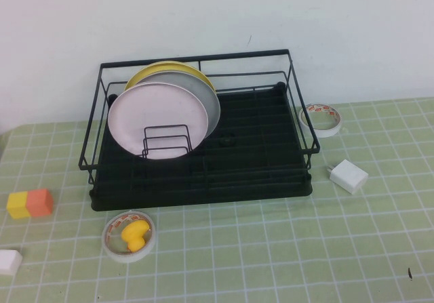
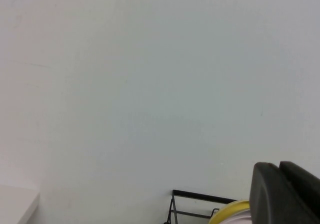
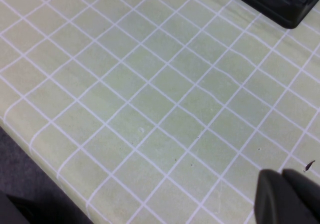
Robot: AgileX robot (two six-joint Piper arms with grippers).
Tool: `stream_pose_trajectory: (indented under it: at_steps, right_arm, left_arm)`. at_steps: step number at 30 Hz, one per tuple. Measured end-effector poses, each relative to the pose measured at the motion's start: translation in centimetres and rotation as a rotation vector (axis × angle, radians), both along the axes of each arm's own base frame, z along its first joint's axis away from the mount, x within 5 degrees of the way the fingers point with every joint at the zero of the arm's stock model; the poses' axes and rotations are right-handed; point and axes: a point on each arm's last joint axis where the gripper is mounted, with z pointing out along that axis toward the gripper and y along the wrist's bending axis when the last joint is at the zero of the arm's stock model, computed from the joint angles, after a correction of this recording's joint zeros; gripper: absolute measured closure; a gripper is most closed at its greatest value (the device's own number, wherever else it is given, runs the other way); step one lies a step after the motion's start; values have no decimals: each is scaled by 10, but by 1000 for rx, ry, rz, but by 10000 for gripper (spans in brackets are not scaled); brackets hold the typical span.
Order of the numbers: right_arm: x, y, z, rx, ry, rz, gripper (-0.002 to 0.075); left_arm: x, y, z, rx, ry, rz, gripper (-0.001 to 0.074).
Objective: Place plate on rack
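Observation:
The pale pink plate (image 1: pixel 157 118) stands upright in the left part of the black wire rack (image 1: pixel 271 174), leaning on the wire dividers, in front of a grey plate (image 1: pixel 207 99) and a yellow plate (image 1: pixel 169 68). Neither arm shows in the high view. My left gripper (image 2: pixel 279 168) is shut and empty, held high and facing the wall, with the rack's top corner (image 2: pixel 200 198) and the yellow plate's rim (image 2: pixel 227 211) below it. My right gripper (image 3: pixel 281 175) is shut and empty above the green checked table, away from the rack's tray corner (image 3: pixel 280 3).
A tape roll (image 1: pixel 321 118) and a white block (image 1: pixel 348 176) lie right of the rack. A tape roll holding a yellow toy (image 1: pixel 129 236), orange and yellow blocks (image 1: pixel 30 203) and a white object (image 1: pixel 9 261) lie at the front left. The table's edge (image 3: pixel 30 144) shows in the right wrist view.

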Motion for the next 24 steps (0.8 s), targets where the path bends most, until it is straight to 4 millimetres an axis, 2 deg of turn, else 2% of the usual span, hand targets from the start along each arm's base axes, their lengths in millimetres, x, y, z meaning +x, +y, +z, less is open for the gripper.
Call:
stream_pose_trajectory:
  at_steps: [7, 11, 14, 17, 20, 24]
  right_arm:
    - [0, 0, 0, 1, 0, 0, 727]
    - [0, 0, 0, 2, 1, 0, 727]
    - [0, 0, 0, 2, 1, 0, 727]
    - [0, 0, 0, 2, 1, 0, 727]
    - [0, 0, 0, 2, 1, 0, 727]
    - [0, 0, 0, 2, 1, 0, 727]
  left_arm:
    - [0, -2, -5, -12, -1, -27, 736]
    - [-12, -7, -4, 28, -72, -87, 737]
    - [-18, -11, -13, 45, -40, -133, 736]
    - [-17, -11, -35, 3, 86, -136, 736]
    - [-16, -7, -66, 10, 193, -93, 736]
    - [-18, -5, -110, 10, 252, -78, 736]
